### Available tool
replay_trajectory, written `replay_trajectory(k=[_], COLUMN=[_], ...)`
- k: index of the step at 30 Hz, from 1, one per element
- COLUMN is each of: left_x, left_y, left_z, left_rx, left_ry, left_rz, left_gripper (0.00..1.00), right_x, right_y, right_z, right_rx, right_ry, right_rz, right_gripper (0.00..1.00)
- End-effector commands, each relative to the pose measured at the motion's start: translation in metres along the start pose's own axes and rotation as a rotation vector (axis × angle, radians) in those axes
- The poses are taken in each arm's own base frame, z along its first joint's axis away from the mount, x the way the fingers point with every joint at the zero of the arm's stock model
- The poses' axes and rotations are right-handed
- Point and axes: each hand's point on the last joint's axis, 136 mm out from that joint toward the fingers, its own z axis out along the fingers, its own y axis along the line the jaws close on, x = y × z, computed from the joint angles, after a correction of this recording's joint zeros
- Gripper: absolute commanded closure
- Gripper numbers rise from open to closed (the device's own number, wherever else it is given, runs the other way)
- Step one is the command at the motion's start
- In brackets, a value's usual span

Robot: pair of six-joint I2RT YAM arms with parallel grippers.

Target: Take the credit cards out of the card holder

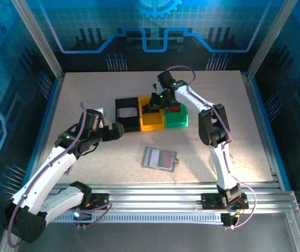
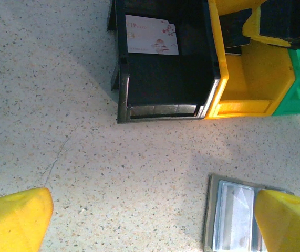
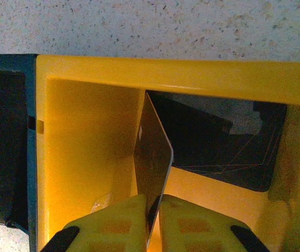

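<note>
The card holder (image 1: 159,158) lies open and flat on the table, its pale silvery inside (image 2: 234,215) facing up. My left gripper (image 1: 119,130) hovers open to its upper left, its yellow fingers wide apart (image 2: 152,220) over bare table. Over the yellow bin (image 1: 151,122), my right gripper (image 1: 152,102) reaches down inside. There its fingers (image 3: 154,210) are shut on a dark credit card (image 3: 152,157) that stands edge-on, with only a thin slit beside it. A white credit card (image 2: 151,35) lies in the black bin (image 2: 165,79). A red card (image 1: 175,108) lies in the green bin (image 1: 176,119).
The three bins stand side by side at the table's middle back. A dark flat rectangle (image 3: 218,142) lies on the yellow bin's floor (image 3: 86,157). Blue-lit walls and metal frame rails enclose the table.
</note>
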Motion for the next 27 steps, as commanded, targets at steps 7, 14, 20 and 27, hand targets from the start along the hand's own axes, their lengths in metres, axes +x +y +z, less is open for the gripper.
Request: replay_trajectory(k=[7, 14, 20, 27], left_x=[-0.001, 0.0, 0.0, 0.0], left_y=[0.005, 0.005, 0.005, 0.005], left_z=[0.0, 0.0, 0.0, 0.0], left_rx=[-0.015, -0.015, -0.015, -0.018], left_ry=[-0.009, -0.007, -0.005, -0.006], left_rz=[0.013, 0.013, 0.014, 0.013], left_gripper=[0.01, 0.01, 0.01, 0.01], right_x=[-0.003, -0.007, -0.016, -0.026], right_y=[-0.01, -0.008, 0.003, 0.012], right_z=[-0.007, -0.013, -0.032, -0.051], right_rx=[0.052, 0.06, 0.054, 0.066], right_ry=[-0.002, -0.009, -0.044, -0.074], right_rz=[0.002, -0.003, -0.024, -0.054], right_gripper=[0.82, 0.78, 0.76, 0.73])
